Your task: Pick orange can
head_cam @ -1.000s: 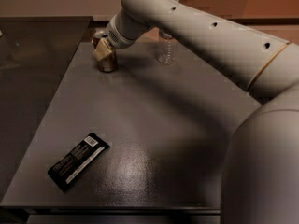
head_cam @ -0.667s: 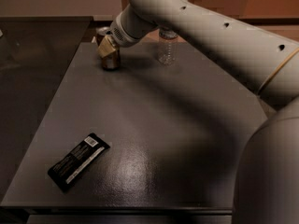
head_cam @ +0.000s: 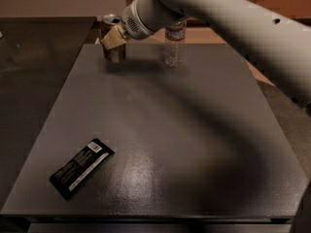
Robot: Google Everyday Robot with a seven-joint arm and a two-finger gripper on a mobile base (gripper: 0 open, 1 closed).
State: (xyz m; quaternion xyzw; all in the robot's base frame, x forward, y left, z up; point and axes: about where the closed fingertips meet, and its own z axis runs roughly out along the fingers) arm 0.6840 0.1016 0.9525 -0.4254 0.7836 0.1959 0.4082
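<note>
The orange can is held upright above the far left of the grey table, its silver top showing. My gripper is at the can, over its upper front, reached in from the right by the white arm. The gripper's tan tips cover the can's middle. The can's base is lifted off the table top.
A clear plastic water bottle stands just right of the can, partly behind the arm. A black snack bar wrapper lies at the near left. A darker counter adjoins the table on the left.
The arm has swung to the right and upward. The gripper has stayed at the can, shifting slightly up. The can has risen with the gripper; the bottle keeps about the same place.
</note>
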